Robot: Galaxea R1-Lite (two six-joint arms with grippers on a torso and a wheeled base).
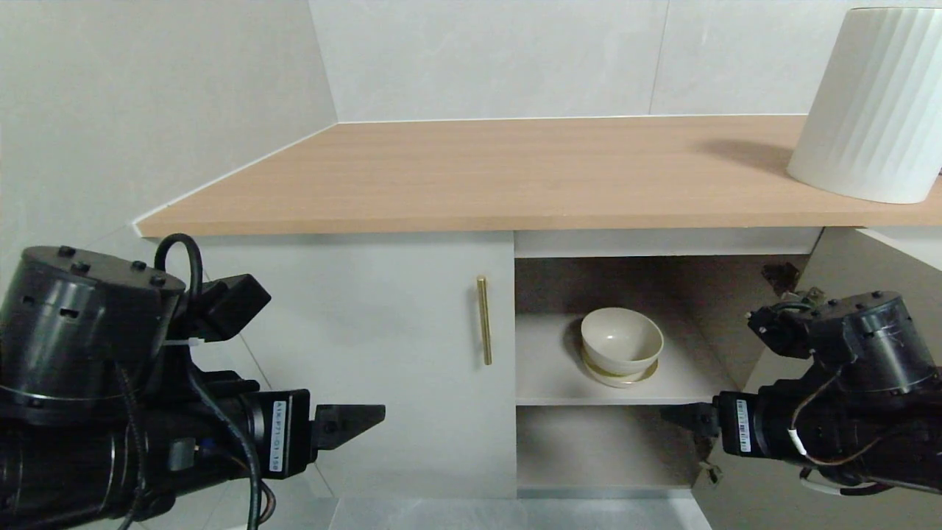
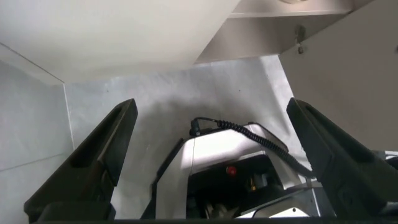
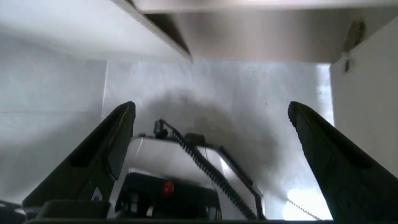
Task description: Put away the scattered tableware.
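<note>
A cream bowl point(image 1: 622, 342) sits on a small plate point(image 1: 620, 377) on the upper shelf point(image 1: 544, 368) of the open cabinet, under the wooden counter. My left gripper point(image 1: 359, 421) hangs low in front of the closed left door, well left of the bowl. In the left wrist view the left gripper point(image 2: 211, 112) is open, with floor between its fingers. My right gripper point(image 1: 673, 414) is at the shelf's front edge, below and right of the bowl. Seen from the right wrist, that gripper point(image 3: 211, 112) is open and holds nothing.
The closed door carries a gold bar handle point(image 1: 483, 320). The right door point(image 1: 846, 258) is swung open beside my right arm. A tall white ribbed vessel point(image 1: 872, 103) stands on the counter point(image 1: 478, 177) at the right. A lower compartment point(image 1: 603, 445) lies beneath the shelf.
</note>
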